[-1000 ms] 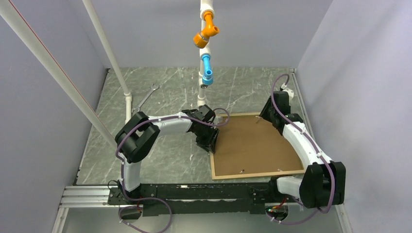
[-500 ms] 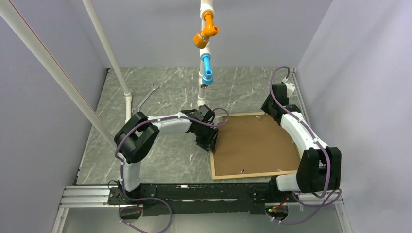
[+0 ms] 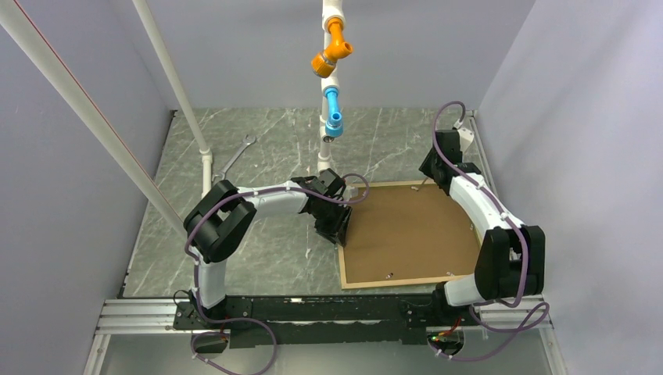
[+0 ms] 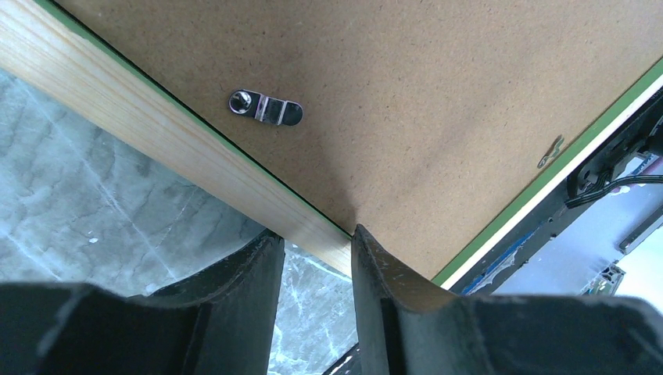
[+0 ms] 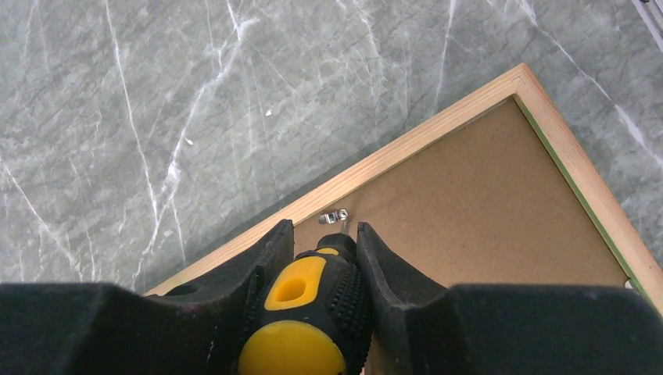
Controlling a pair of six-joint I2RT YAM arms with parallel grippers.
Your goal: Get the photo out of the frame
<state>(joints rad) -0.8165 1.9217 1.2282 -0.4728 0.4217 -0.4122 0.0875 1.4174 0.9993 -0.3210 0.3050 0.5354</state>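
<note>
The frame point(image 3: 414, 279) lies face down on the marble table, right of centre, with its light wood back edge up. The brown fibreboard backing panel point(image 3: 406, 230) fills it and hides the photo. My left gripper point(image 3: 338, 232) is shut on the frame's left rail point(image 4: 156, 133); the wood sits between its jaws point(image 4: 317, 242). A metal turn clip point(image 4: 266, 107) lies near it. My right gripper point(image 3: 432, 178) is shut on a yellow-and-black screwdriver point(image 5: 309, 312). The screwdriver's tip touches a metal clip point(image 5: 334, 216) at the frame's far edge.
A white pipe stand with orange and blue fittings point(image 3: 332, 55) rises just behind the frame's far left corner. A metal wrench point(image 3: 237, 158) lies on the table at the back left. White poles point(image 3: 205, 156) slant on the left. Grey walls close in the sides.
My right arm has swung its wrist toward the frame's far edge and its elbow has drawn in. The left arm and the frame have not moved.
</note>
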